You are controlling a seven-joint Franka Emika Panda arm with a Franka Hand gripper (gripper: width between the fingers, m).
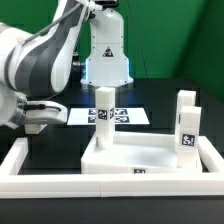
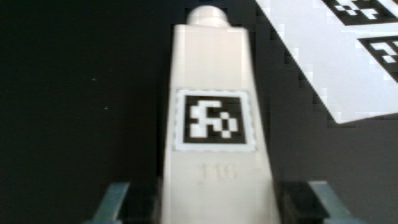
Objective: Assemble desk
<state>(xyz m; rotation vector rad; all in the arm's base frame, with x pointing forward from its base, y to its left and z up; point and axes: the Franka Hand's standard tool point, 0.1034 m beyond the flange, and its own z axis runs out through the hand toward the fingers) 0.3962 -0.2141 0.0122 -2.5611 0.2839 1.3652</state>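
Seen in the exterior view from its left to its right: the Panda arm [image 1: 45,60] reaches in from the exterior view's left, its gripper in plain view well to the left of one upright leg [image 1: 104,112] at the back corner of the desk top [image 1: 150,158]; the marker board [image 1: 125,116] lies flat on the dark table [image 1: 40,128] behind that leg; two more legs [image 1: 186,125] stand together at the top's corner toward the exterior view's right, tags facing the camera; the long white bars [image 1: 20,160] frame the work area — one down the left side, one across the front.

The step in hand appears to be fitting a leg to the tray-like top: the desk top lies with its raised rim upward, and the leg the arm attends lies on its side on the table, away from the top.

In the wrist view the gripper [image 2: 217,205] brackets this lying leg low on its body; a dark finger [image 2: 118,205] shows on either side, close to the white faces, yet whether the pads actually press the plastic or stand just clear cannot be told.

The leg is a plain white block, squarish in section, with a small rounded peg at its far end and a black-and-white tag on its face; next, by judgement, a firm, square grip and a straight, untilted seating or turning are called for — a skewed hold could jam the peg.
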